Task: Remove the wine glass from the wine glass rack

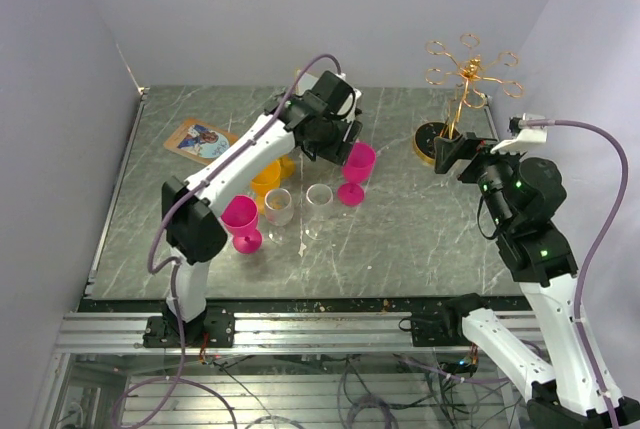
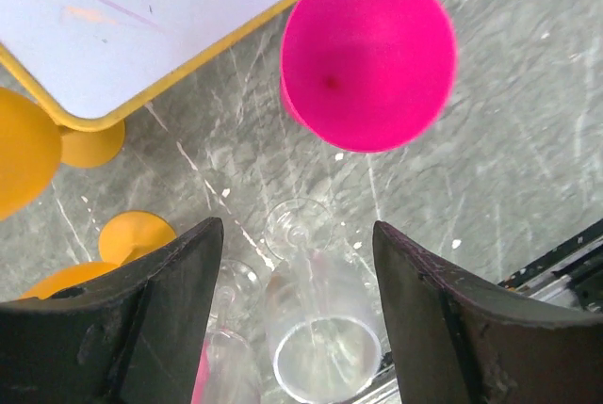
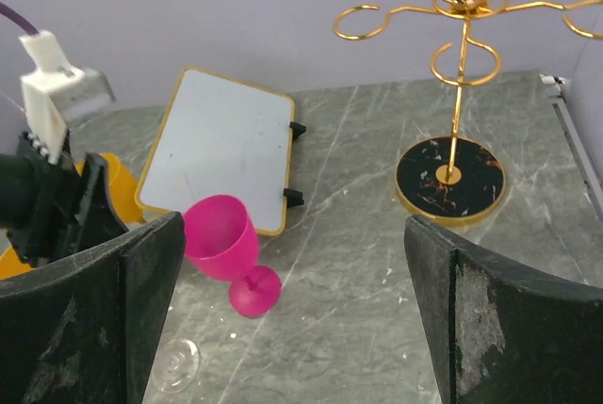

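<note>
The gold wire wine glass rack (image 1: 465, 74) stands at the back right on its round dark base (image 1: 437, 142); its ring arms are empty, and it also shows in the right wrist view (image 3: 459, 70). A pink wine glass (image 1: 357, 171) stands upright on the table, also seen in the left wrist view (image 2: 367, 56) and the right wrist view (image 3: 223, 239). My left gripper (image 1: 338, 145) is open and empty, just above and left of this glass (image 2: 297, 234). My right gripper (image 1: 452, 156) is open and empty, in front of the rack base (image 3: 294, 234).
Two clear glasses (image 1: 279, 207) (image 1: 319, 199), a second pink glass (image 1: 241, 221) and orange glasses (image 1: 268, 177) stand left of centre. A yellow-framed white board (image 3: 221, 145) stands behind them. A picture card (image 1: 200, 139) lies at the back left. Walls close in behind and to the right.
</note>
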Robot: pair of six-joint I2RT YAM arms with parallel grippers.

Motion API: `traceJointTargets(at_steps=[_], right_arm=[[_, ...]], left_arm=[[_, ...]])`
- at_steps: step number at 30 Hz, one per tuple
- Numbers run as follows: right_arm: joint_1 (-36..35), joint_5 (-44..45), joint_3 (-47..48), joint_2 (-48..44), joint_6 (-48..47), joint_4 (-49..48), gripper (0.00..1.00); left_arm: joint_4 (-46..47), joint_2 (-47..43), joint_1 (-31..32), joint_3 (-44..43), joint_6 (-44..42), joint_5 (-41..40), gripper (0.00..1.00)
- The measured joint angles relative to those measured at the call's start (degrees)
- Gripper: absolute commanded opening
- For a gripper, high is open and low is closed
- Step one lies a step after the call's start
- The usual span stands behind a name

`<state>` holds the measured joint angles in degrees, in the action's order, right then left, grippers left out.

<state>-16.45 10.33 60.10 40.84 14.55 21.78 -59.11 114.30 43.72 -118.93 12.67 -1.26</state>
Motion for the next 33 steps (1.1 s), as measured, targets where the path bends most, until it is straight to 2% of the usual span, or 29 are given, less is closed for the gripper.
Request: traceJointTargets(at_steps=[7, 9, 15, 20, 24, 28, 33], right_arm=[[-0.94, -4.31, 1.33, -0.26, -2.1, -0.07, 1.0], [-1.7, -5.29, 1.84, -0.61, -2.93, -0.11, 1.0], [-4.09, -6.99, 3.67, -3.63, -5.6, -0.13, 1.0], [-4.63, -7.17, 7.98, -6.14, -7.76, -0.02, 1.0], [-4.68, -6.23, 11.69, -7.15, -8.9, 0.72, 1.0], [-4.68, -5.03, 13.4, -8.61, -9.07, 1.31, 1.0], [-4.68, -2.97, 14.27, -9.49, -8.66, 1.86, 1.0]], left_arm=[[5.86, -8.28, 0.02, 3.21, 1.09, -0.44, 0.78], [8.17, -12.17, 0.02, 6.88, 1.49, -1.2, 0.83], [18.14, -28.48, 0.04, 19.8, 1.92, -3.91, 0.87], [28.52, -47.74, 0.04, 30.73, 1.07, -7.1, 0.92], [35.26, -60.98, 0.04, 35.17, -0.37, -10.21, 0.95], [39.12, -69.33, 0.04, 36.81, -2.12, -12.9, 0.97], [41.77, -74.18, 0.04, 39.43, -3.98, -15.06, 0.97]])
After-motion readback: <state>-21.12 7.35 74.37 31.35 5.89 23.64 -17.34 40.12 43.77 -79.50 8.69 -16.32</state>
